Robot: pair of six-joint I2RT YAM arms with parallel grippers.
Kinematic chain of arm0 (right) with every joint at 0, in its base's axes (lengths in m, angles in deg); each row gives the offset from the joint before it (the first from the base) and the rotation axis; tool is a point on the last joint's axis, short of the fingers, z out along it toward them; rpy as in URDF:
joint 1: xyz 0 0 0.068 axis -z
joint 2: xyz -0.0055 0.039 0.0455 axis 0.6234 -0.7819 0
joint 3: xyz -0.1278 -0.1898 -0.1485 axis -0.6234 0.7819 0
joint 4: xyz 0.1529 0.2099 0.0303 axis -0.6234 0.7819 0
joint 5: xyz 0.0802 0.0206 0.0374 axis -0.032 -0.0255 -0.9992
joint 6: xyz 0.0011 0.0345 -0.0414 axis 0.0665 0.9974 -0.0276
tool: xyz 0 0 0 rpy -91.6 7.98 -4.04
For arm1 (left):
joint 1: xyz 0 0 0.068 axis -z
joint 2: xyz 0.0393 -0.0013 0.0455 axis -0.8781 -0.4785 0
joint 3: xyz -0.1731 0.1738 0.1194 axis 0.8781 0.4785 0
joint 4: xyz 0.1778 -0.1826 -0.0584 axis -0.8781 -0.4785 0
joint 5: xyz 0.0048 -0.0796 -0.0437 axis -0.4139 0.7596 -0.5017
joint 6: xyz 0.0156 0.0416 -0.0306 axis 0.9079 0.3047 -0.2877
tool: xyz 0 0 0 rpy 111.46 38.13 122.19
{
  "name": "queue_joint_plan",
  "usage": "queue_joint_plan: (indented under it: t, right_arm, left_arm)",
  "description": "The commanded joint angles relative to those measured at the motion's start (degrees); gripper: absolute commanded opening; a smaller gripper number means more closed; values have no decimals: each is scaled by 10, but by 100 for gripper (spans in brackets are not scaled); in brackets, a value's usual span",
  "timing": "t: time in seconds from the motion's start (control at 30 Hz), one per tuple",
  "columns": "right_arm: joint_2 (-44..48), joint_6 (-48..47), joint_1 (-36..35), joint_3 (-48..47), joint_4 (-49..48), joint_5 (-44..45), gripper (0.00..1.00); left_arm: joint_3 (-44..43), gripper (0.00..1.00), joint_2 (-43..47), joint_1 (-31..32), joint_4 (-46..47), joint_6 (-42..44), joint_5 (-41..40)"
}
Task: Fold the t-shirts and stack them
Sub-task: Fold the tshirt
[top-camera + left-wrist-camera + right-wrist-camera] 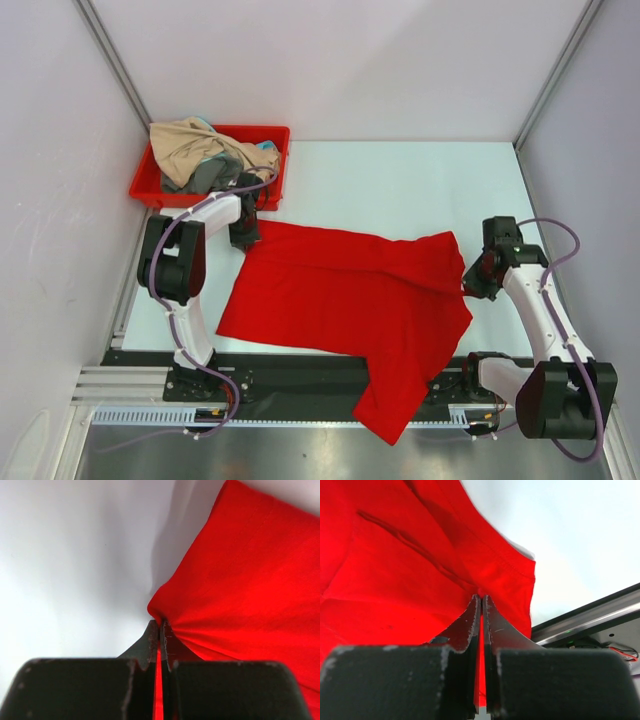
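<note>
The left gripper (160,625) pinches a far-left corner of the red t-shirt (345,295), its fingers (150,640) pressed together on a thin fold of cloth. The right gripper (481,600) clamps the shirt's right edge, near a hemmed sleeve. Between them the shirt lies spread on the white table (400,180), its lower part draped over the near rail (290,370). Beige, grey and light blue t-shirts (200,155) sit heaped in a red tray (278,170) at the far left.

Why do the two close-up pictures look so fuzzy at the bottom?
Left wrist view: the left hand sits too near the lens, so it blurs; the red t-shirt looks soft too. Right wrist view: the right hand blurs likewise. Top view is sharp, evenly lit.
</note>
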Motion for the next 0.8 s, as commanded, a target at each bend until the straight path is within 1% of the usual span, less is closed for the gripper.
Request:
queue_joint_plan:
  t: [0.0,0.17,0.23,0.3,0.37,0.47,0.77]
  right_arm:
    - [-8,-4,8,-35,-13,23,0]
    - [-67,-28,26,-122,-50,32,0]
    - [-89,-37,27,-150,-75,33,0]
    - [-125,-44,30,-199,-88,35,0]
    - [-147,-52,32,-249,-88,40,0]
    - [-184,-60,35,-292,-86,39,0]
    - [-223,-80,43,-344,-88,33,0]
  left_arm:
    - [-27,0,30,1,-1,-16,4]
    - [-93,0,29,1,-8,-22,12]
    - [-112,0,18,1,-7,-24,16]
    - [-146,0,5,1,-12,-26,18]
    - [-179,0,-15,1,-17,-27,19]
    - [-213,0,-40,1,-18,-23,14]
    - [-264,0,-71,1,-6,-20,27]
